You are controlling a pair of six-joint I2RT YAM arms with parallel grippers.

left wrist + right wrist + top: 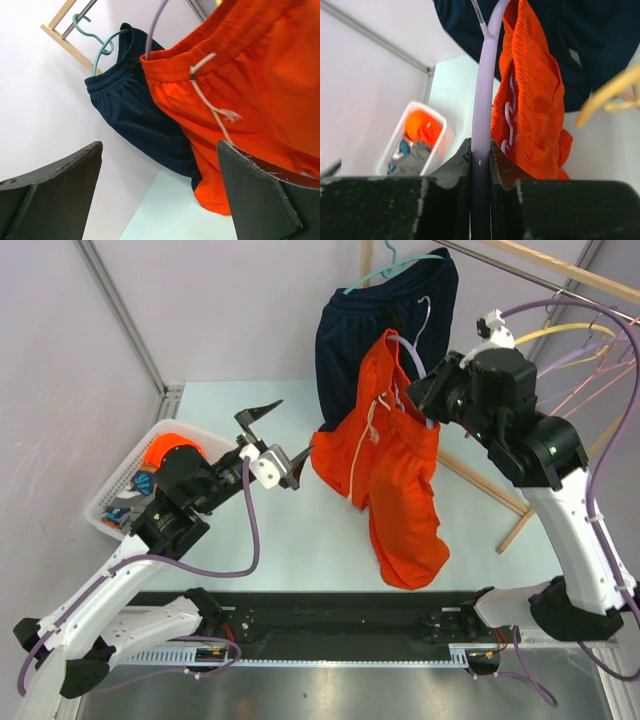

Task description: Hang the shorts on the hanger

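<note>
Found the shorts point(395, 470) hanging in the air over the table point(280, 550), right of centre, with the waistband at the top and the white drawstring dangling down the front; noted one leg trailing low toward the near edge; cannot tell whether the hem touches the surface. Traced the hanger point(426, 320) rising out of the gathered waistband, hook end uppermost; confirmed in the left wrist view as a thin lavender rod point(156, 25) leaving the top of the orange fabric.

Checked the right gripper point(420, 395): fingers pinched tight on the lavender stem, seen from the wrist with the rod point(482, 100) running straight up from between the pads point(455, 167); orange cloth just beside it on the right.

Checked the left gripper point(285, 432): fingers spread as wide as they go, nothing between them, parked just left of the shorts and apart from the cloth.

Logged behind the orange pair: navy shorts point(350, 340) on a teal hanger point(395, 265); a yellow hanger point(560, 332) at far right; a white basket point(108, 495) of clothes at the table's left edge.
</note>
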